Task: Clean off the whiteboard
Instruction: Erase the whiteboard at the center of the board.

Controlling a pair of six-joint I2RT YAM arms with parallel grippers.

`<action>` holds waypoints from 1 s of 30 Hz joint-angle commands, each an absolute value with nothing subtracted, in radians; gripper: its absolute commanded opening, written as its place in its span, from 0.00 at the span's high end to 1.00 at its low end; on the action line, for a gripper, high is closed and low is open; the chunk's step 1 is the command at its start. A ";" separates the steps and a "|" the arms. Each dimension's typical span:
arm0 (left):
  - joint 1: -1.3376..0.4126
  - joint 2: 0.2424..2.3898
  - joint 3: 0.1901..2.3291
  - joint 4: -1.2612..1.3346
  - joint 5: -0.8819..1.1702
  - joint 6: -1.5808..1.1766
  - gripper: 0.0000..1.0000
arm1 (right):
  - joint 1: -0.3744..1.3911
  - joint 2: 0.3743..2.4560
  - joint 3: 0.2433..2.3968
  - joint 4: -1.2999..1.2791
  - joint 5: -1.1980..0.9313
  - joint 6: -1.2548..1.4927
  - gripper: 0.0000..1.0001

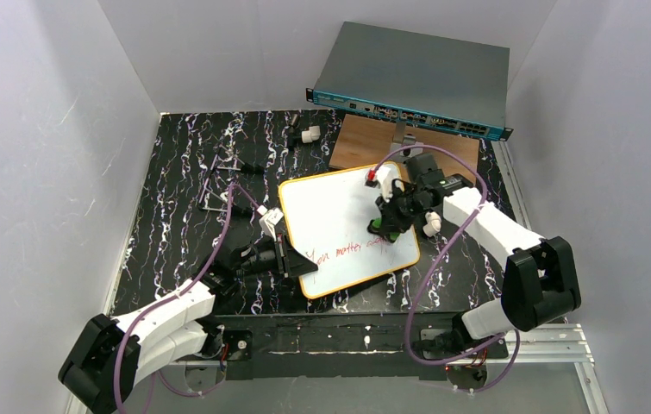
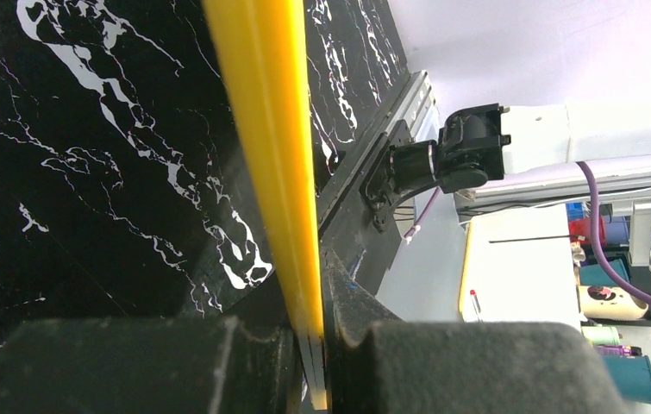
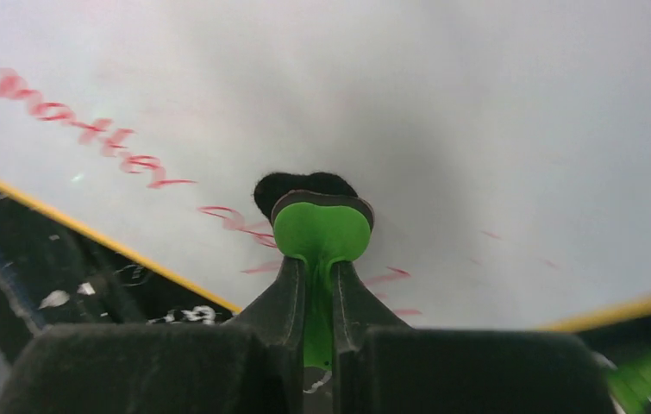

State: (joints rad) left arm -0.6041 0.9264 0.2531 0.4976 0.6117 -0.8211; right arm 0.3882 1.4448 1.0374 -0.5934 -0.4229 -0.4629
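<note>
The whiteboard [image 1: 330, 216], white with a yellow-orange rim, lies tilted on the black marbled table. Red handwriting [image 1: 349, 251] runs along its near part. My left gripper [image 1: 291, 259] is shut on the board's left rim; the left wrist view shows the yellow rim [image 2: 274, 172] pinched between the jaws. My right gripper [image 1: 393, 216] is shut on a green eraser [image 3: 322, 233] with a black felt pad [image 3: 283, 183] and holds it against the board's right part, beside the red writing [image 3: 97, 138]. The green eraser also shows in the top view [image 1: 378, 226].
A brown wooden board [image 1: 373, 142] lies behind the whiteboard, under a grey network switch [image 1: 416, 78] leaning on the back wall. A small white part [image 1: 309, 135] and a wire rack [image 1: 218, 185] sit on the table's far left. White walls enclose the table.
</note>
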 commanded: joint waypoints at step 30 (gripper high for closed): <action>-0.616 0.907 0.268 0.710 0.701 -0.752 1.00 | 0.240 1.466 1.048 -0.489 -0.200 -0.310 0.99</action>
